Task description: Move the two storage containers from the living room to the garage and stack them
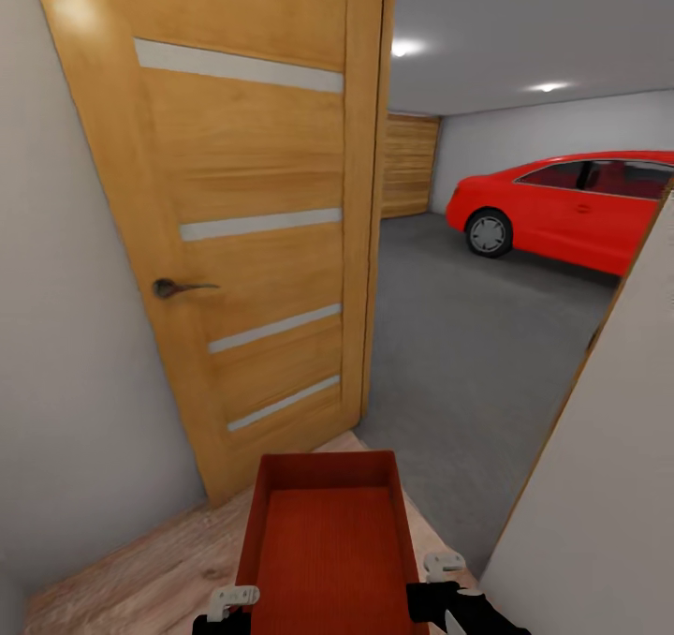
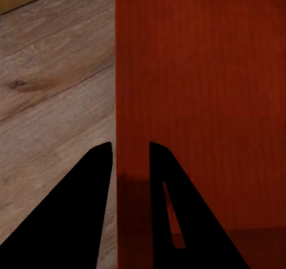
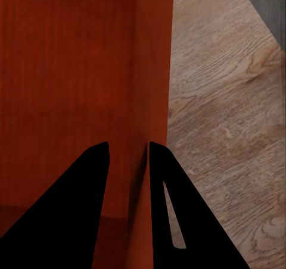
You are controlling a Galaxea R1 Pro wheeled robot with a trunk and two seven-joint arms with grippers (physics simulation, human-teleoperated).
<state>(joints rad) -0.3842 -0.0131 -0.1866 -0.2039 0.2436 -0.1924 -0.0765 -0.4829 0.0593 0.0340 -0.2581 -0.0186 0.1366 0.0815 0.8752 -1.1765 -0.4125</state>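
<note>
While I face the open doorway, the storage container (image 1: pixel 328 532) hangs between my arms, long axis pointing ahead toward the garage floor (image 1: pixel 468 335). My left gripper (image 2: pixel 130 156) pinches its left wall, my right gripper (image 3: pixel 128 156) its right wall.

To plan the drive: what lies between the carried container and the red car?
In the head view, beyond the storage container lies wood flooring, then bare grey floor up to the red car.
</note>
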